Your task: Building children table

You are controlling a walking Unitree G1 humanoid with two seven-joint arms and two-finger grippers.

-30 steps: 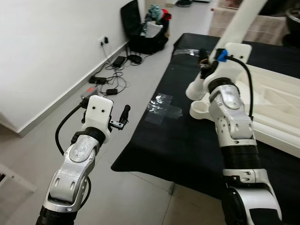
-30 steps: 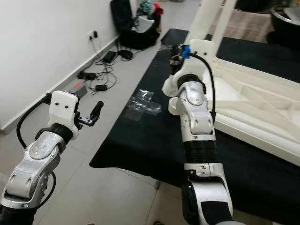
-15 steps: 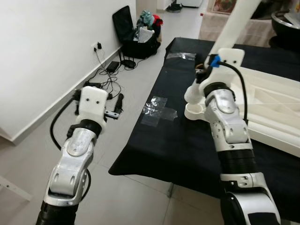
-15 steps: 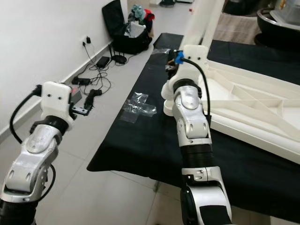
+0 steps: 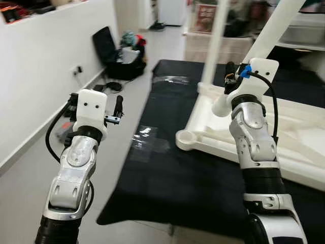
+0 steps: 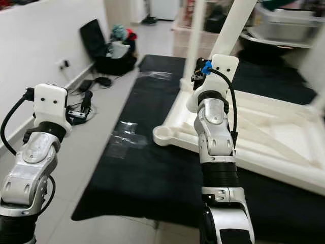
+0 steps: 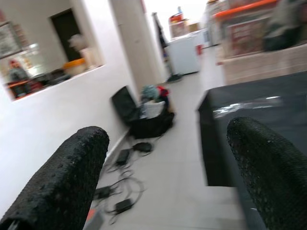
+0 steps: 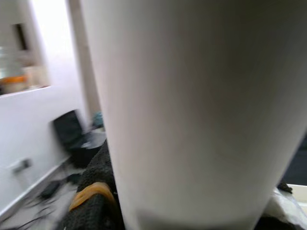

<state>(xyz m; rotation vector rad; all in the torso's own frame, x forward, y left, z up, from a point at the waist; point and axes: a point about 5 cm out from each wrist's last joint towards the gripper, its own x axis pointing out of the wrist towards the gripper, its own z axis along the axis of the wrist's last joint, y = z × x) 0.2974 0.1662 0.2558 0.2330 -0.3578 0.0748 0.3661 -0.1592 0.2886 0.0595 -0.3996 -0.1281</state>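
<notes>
A white children's table lies upside down on a black cloth. One white leg stands upright at its far corner. My right gripper is shut on a second, tilted white leg. That leg's lower end hangs just above the frame, to the right of the round corner socket. The right wrist view has the leg close up, with a black finger against it. My left gripper is open and holds nothing; it is raised over the floor left of the cloth, its fingers well apart.
A sheet of clear plastic wrap lies on the cloth's left side. A black bag with clothes and cables sit by the white wall on the left. Grey floor runs between the wall and the cloth. Storage boxes stand behind.
The whole picture has shifted, so the camera has lifted and turned. My right gripper stays on the leg, whose lower end now sits right of the corner socket. My left gripper has risen slightly.
</notes>
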